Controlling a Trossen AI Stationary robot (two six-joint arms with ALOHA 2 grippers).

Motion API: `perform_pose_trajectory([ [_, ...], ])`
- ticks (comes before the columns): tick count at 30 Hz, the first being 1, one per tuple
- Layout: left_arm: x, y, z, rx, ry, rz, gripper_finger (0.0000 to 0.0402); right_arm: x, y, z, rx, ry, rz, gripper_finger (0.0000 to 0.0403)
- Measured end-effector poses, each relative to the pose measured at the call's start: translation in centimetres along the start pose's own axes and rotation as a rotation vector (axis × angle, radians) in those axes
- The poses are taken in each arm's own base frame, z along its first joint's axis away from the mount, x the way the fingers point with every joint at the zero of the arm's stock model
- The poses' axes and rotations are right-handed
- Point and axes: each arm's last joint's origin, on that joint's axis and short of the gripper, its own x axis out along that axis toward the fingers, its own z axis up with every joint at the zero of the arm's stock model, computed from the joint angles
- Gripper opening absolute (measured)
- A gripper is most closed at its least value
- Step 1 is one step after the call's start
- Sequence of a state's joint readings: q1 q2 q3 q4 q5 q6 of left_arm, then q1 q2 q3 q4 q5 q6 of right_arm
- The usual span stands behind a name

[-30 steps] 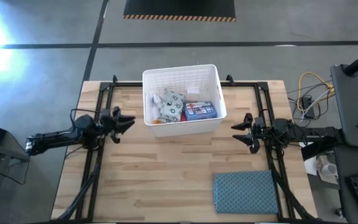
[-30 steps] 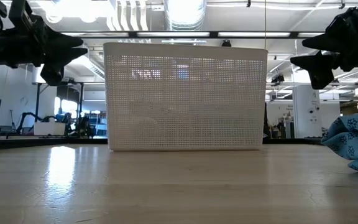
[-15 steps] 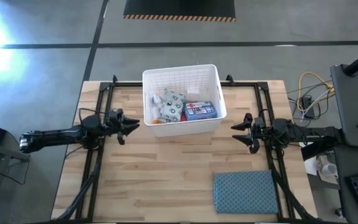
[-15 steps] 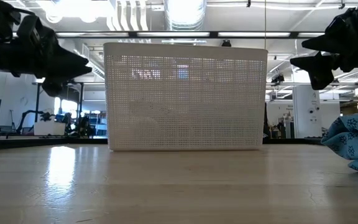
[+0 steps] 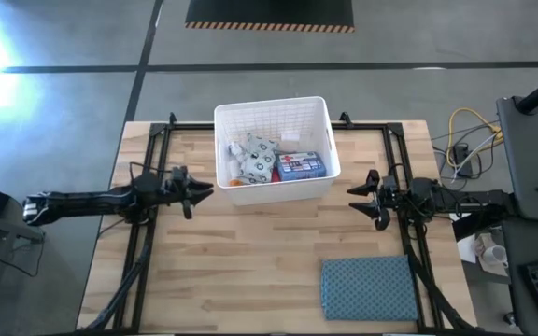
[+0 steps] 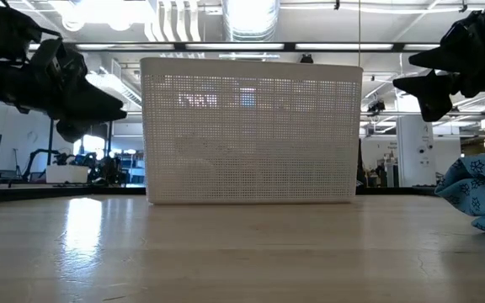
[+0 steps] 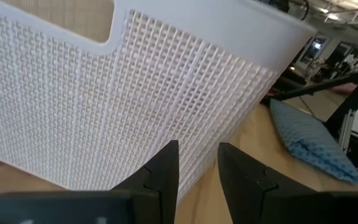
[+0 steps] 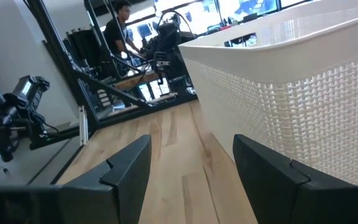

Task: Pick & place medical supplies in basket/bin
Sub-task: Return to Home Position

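Note:
The white gridded basket (image 5: 318, 110) stands on the table's far middle. In it lie a blue first-aid box with a red cross (image 5: 300, 166), a white patterned packet (image 5: 256, 156) and a small orange pack (image 5: 236, 183). From the low view the basket wall (image 6: 251, 130) hides its contents. My left gripper (image 5: 202, 199) hovers open with a narrow gap just left of the basket's near left corner (image 7: 104, 93). My right gripper (image 5: 356, 198) hangs open to the right of the basket (image 8: 303, 81), above the table. Both hold nothing.
A blue-grey patterned cloth (image 5: 370, 287) lies folded by the table's near right edge, also seen in the low view (image 6: 482, 198). Bare wood stretches between the arms in front of the basket. A black frame runs along the table's sides. A person (image 8: 120, 28) stands in the room beyond.
My left gripper has moved toward the table's right and a little toward its near edge, closing on the basket's near left corner, and it has sunk lower in the low view. The right arm, basket and cloth have stayed put.

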State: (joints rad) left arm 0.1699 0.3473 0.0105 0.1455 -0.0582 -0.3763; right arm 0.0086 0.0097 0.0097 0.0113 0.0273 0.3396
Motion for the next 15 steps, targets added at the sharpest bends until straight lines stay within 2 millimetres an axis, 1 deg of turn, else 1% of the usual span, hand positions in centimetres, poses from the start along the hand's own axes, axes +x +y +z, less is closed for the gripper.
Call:
perform_pose_trajectory([
  [15,0.53,0.25,-0.74,0.005,0.081,0.032,0.0092,0.0,0.0,0.0,0.0,0.0,0.0,0.0217],
])
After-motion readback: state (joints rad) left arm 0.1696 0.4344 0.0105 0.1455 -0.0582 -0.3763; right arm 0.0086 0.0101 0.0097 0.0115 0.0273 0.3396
